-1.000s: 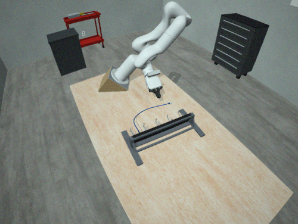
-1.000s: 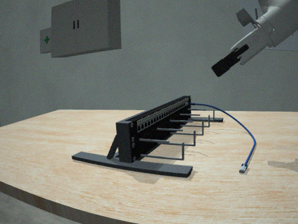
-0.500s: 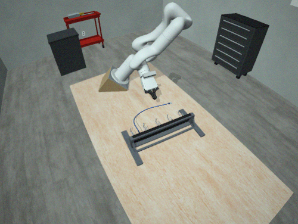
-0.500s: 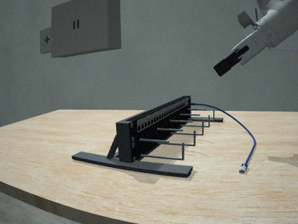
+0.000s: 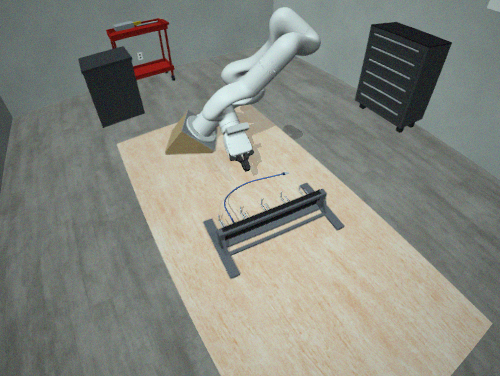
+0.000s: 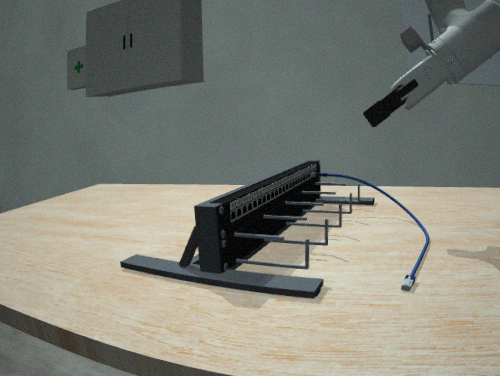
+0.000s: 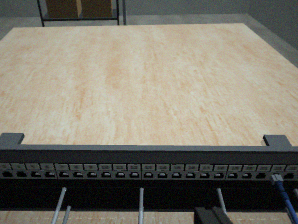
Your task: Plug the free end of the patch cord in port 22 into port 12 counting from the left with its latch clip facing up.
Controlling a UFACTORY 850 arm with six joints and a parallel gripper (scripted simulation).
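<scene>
Claw (image 5: 246,168) (image 6: 371,119) (image 7: 212,216) of your arm, raised well apart from the cord, with its fingers pressed together and nothing between them. Your patch cord (image 5: 243,185) (image 6: 400,202) (image 7: 286,199) is seated at one end in the port row, near its right end in the wrist view; from there it arcs out over the table (image 5: 320,280) (image 6: 400,330) (image 7: 150,75). Its free plug (image 5: 285,173) (image 6: 410,282) lies on the table in front of the rack (image 5: 272,214) (image 6: 210,240) (image 7: 150,155), ungripped; whether its clip faces up, you cannot tell.

Done: the port 22 end. Left to you, by judgement: open the fingers, descend to the free plug, grip it, turn the clip upward, align with port 12, push until it latches, release gently and let the cord settle.

Obstacles: metal cord guides (image 5: 243,212) (image 6: 307,254) (image 7: 141,205) project from the rack's front below the ports; your fingers or the slack could snag on them. The rack stands upright on its feet, and a hard push might tip it. Behind your arm stand a red cart (image 5: 137,33) and a dark cabinet (image 5: 112,90), well away from the work.

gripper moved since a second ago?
Yes. In the top view the gripper has shifted left against the rack, toward its end with the plugged-in cord.
</scene>
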